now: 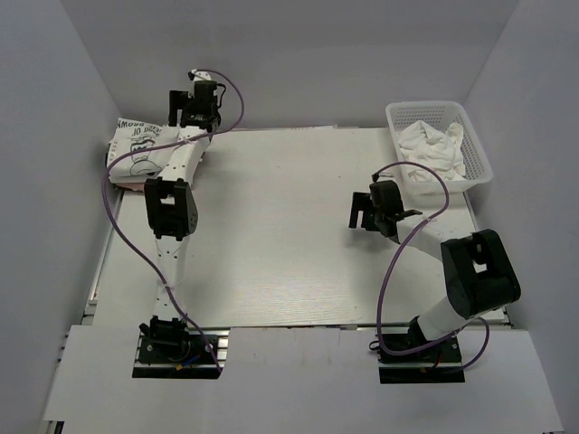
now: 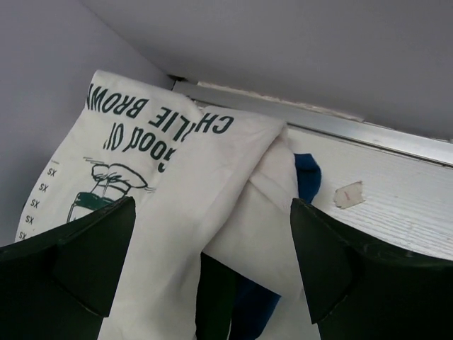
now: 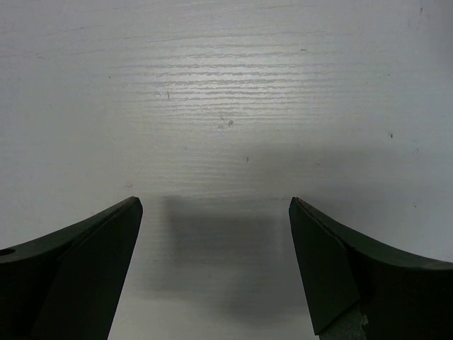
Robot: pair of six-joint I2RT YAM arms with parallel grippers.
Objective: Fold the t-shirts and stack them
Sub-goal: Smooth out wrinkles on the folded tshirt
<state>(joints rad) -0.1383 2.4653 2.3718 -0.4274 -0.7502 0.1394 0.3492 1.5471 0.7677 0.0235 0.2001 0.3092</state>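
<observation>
Top external view: a white wood-grain table fills the middle of the frame, enclosed by plain grey walls on three sides. A white slotted basket sits at the table's upper-right corner and holds crumpled white cloth. The rest of the tabletop is bare.

The shirt lies folded in the upper left of the frame, against the left wall and the far edge. Its black lettering reads upside down and sits on the frame-upper side, with the cartoon drawing below it. The left arm crosses it, so its long axis cannot be judged from here.

Left wrist view: the shirt fills the left and centre. The lettered edge runs from upper left down toward centre right, and a folded flap drops from there to the lower centre. Blue cloth shows at its right edge, and a dark green patch sits at lower centre. A metal strip borders the table under the wall.

The left gripper is spread wide over the shirt and grips nothing. In the top view it is at upper left.

Right wrist view: the right gripper is spread wide over bare table, casting a shadow. In the top view it is at centre right, well apart from the shirt.
</observation>
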